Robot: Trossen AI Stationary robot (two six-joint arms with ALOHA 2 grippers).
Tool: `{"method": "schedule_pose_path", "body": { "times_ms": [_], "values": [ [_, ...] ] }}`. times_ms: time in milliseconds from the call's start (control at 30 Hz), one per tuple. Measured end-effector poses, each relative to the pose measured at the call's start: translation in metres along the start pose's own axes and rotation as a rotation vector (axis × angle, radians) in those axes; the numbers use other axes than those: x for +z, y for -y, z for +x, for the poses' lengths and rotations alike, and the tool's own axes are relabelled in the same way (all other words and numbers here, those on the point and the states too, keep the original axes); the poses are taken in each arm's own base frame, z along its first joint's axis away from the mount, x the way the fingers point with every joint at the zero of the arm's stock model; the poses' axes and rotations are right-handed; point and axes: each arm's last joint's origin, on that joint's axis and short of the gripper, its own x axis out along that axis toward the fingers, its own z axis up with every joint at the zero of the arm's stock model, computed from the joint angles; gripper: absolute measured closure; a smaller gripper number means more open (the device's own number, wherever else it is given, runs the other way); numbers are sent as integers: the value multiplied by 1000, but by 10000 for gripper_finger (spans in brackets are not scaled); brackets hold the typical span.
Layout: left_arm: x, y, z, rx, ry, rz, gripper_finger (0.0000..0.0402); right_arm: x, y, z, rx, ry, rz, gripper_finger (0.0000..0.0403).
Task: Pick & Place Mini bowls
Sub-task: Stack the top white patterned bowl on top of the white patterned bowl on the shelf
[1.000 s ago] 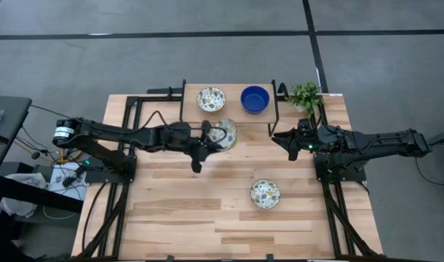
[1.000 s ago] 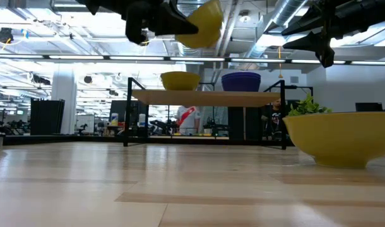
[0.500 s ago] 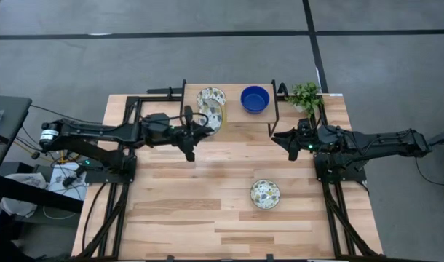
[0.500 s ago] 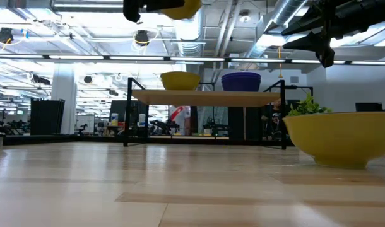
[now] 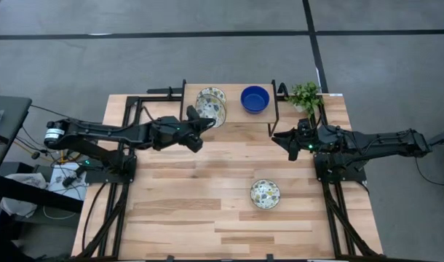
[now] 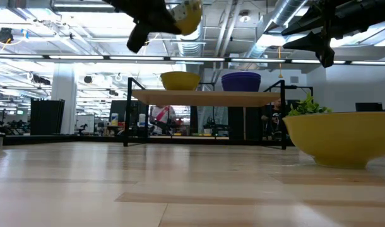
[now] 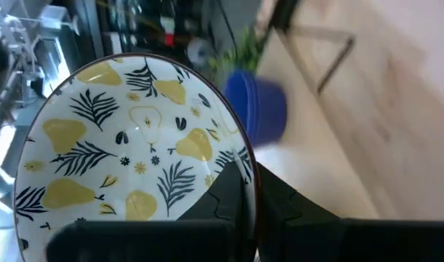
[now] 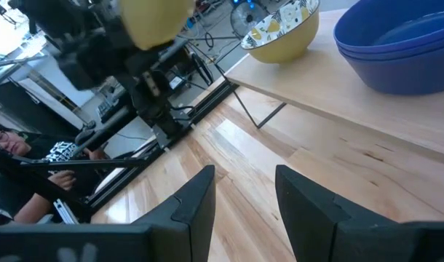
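Bowl in transit: white round mini bowl with yellow-pear and dark-leaf pattern (image 5: 212,110), clamped by its rim in left gripper (image 5: 200,124), held high w/ part of it over shelf edge, above matching patterned bowl on shelf (image 5: 211,94). Tilted; mouth faces back along left arm; a round bowl, so no long axis. Risk: thin rim pinch may slip, or held bowl may clip shelf bowl or blue glossy bowl (image 5: 255,99) on descent. Right gripper (image 5: 287,141) waits, fingers apart, empty, beside wooden raised shelf (image 5: 233,109).

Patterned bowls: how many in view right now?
3. One on the raised shelf beside the blue bowl: patterned bowl. One held above it in the shut left gripper: held bowl. One on the table: front bowl. None seems hidden.
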Motion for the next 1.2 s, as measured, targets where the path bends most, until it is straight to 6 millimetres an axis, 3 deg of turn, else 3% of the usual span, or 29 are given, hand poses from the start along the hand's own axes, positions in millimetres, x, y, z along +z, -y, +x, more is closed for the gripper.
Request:
{"method": "schedule_pose_path", "body": {
  "times_ms": [167,333,567,900,1067,1200],
  "values": [
    [0,7,6,-19,-93,136,390,0,0,0,0,0,0,269],
    [-1,5,5,-22,-106,160,390,0,0,0,0,0,0,270],
    [-7,-32,4,15,-146,146,390,0,0,0,0,0,0,270],
    [-40,-92,0,56,-246,15,390,0,0,0,0,0,0,270],
    [-53,-103,4,-42,-228,-78,390,0,0,0,0,0,0,268],
    [-62,-98,17,-185,-255,-112,390,0,0,0,0,0,-6,269]
  ]
}}
